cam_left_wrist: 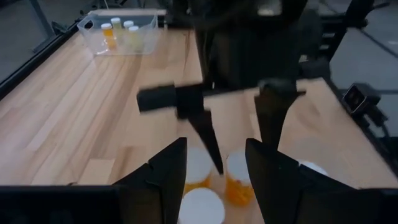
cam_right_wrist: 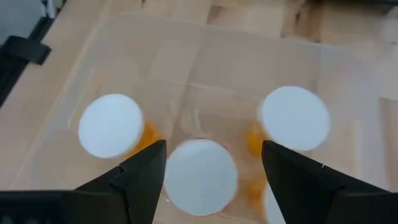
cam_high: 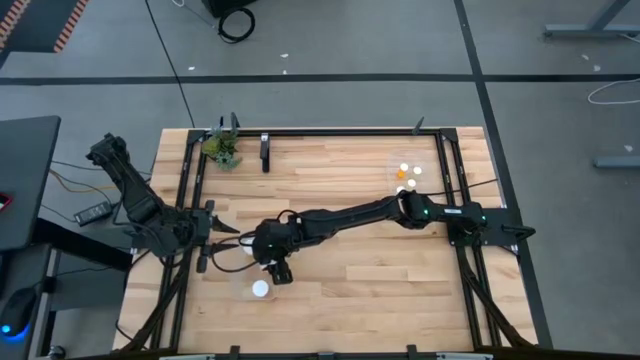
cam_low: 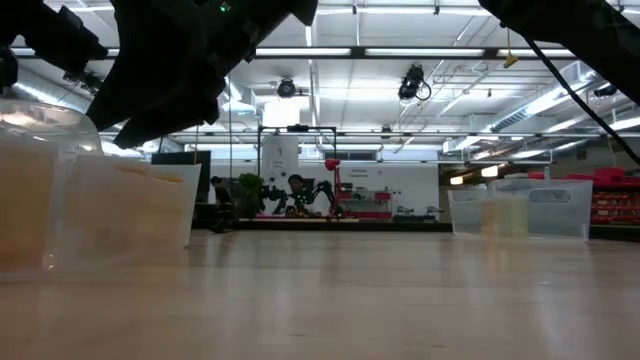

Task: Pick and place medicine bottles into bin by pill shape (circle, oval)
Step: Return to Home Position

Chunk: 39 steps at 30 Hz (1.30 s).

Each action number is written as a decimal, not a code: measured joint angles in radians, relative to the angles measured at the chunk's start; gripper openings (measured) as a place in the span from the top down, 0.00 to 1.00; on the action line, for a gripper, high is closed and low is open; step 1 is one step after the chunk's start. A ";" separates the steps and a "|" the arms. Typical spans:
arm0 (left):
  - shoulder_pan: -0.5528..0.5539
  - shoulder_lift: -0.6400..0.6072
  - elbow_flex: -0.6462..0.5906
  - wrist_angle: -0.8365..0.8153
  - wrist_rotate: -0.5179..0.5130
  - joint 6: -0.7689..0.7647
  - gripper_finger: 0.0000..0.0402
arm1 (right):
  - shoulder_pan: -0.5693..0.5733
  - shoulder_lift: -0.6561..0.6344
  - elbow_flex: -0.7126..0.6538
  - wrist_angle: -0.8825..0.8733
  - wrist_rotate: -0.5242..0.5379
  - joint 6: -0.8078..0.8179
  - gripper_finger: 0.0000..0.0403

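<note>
The medicine bottles are seen only inside the two transparent bins. At least four white caps are counted in the near bin, which fills the right wrist view and lies in the lower left of the high view. About four more are standing in the far bin, at the upper left of the left wrist view. No bottle is found lying on the bare wood of the table. The sorting is therefore judged to be finished, or very nearly. Whether each bottle was placed by the correct pill shape cannot be told, as no pills can be made out. It seems that only the drawing back of the arm is left. The right gripper is held above the near bin, with its fingers spread wide. Nothing is gripped and nothing is touched by it; the caps lie below. The left gripper, at the left side of the high view, is also parted and empty.
</note>
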State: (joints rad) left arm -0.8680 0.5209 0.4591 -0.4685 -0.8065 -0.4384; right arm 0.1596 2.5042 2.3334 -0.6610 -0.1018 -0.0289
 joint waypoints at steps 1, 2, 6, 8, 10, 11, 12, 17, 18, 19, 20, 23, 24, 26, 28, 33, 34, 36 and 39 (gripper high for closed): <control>0.000 0.000 -0.001 -0.012 0.001 -0.004 0.57 | 0.000 -0.005 0.006 -0.013 0.008 -0.006 0.33; 0.000 0.000 -0.001 -0.019 0.004 -0.008 0.57 | 0.000 -0.014 0.006 -0.028 0.019 -0.014 0.33; 0.000 0.002 -0.015 -0.013 0.022 -0.019 0.57 | 0.006 -0.073 0.005 -0.074 0.117 -0.045 0.33; 0.000 0.002 -0.040 0.025 0.026 -0.018 0.57 | 0.008 -0.113 -0.015 -0.101 0.163 -0.054 0.33; 0.000 0.002 -0.079 0.106 0.042 0.021 0.57 | 0.008 -0.158 -0.054 -0.105 0.184 -0.054 0.33; 0.002 0.001 -0.098 0.161 0.057 0.050 0.57 | 0.007 -0.179 -0.079 -0.104 0.187 -0.054 0.33; 0.006 0.000 -0.115 0.203 0.073 0.077 0.57 | 0.003 -0.206 -0.108 -0.097 0.191 -0.054 0.33; 0.080 -0.008 -0.175 0.351 0.163 0.197 0.62 | -0.020 -0.347 -0.319 0.030 0.198 -0.034 0.33; 0.103 -0.013 -0.179 0.373 0.188 0.217 0.64 | -0.026 -0.376 -0.374 0.069 0.198 -0.026 0.33; 0.127 -0.015 -0.186 0.396 0.209 0.236 0.66 | -0.031 -0.415 -0.437 0.117 0.199 -0.019 0.33; 0.153 -0.020 -0.194 0.408 0.230 0.249 0.69 | -0.036 -0.451 -0.500 0.154 0.204 -0.011 0.33; 0.229 -0.046 -0.213 0.422 0.297 0.288 0.76 | -0.047 -0.569 -0.670 0.273 0.223 0.017 0.33; 0.254 -0.057 -0.221 0.441 0.320 0.298 0.78 | -0.050 -0.610 -0.725 0.305 0.238 0.025 0.33; 0.306 -0.080 -0.241 0.481 0.376 0.320 0.82 | -0.054 -0.683 -0.827 0.348 0.261 0.033 0.33; 0.360 -0.097 -0.260 0.523 0.434 0.338 0.86 | -0.059 -0.759 -0.927 0.396 0.284 0.036 0.33; 0.490 -0.119 -0.296 0.608 0.551 0.346 0.94 | -0.082 -0.957 -1.150 0.545 0.296 0.061 0.33; 0.514 -0.118 -0.302 0.624 0.573 0.345 0.96 | -0.088 -0.991 -1.191 0.568 0.296 0.063 0.33; 0.561 -0.117 -0.309 0.631 0.615 0.341 0.98 | -0.101 -1.061 -1.273 0.605 0.296 0.070 0.33; 0.623 -0.118 -0.312 0.642 0.651 0.332 0.99 | -0.124 -1.171 -1.386 0.673 0.298 0.082 0.33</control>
State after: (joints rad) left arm -0.2447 0.4030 0.1474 0.1740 -0.1557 -0.1065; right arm 0.0355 1.3336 0.9477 0.0122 0.1963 0.0533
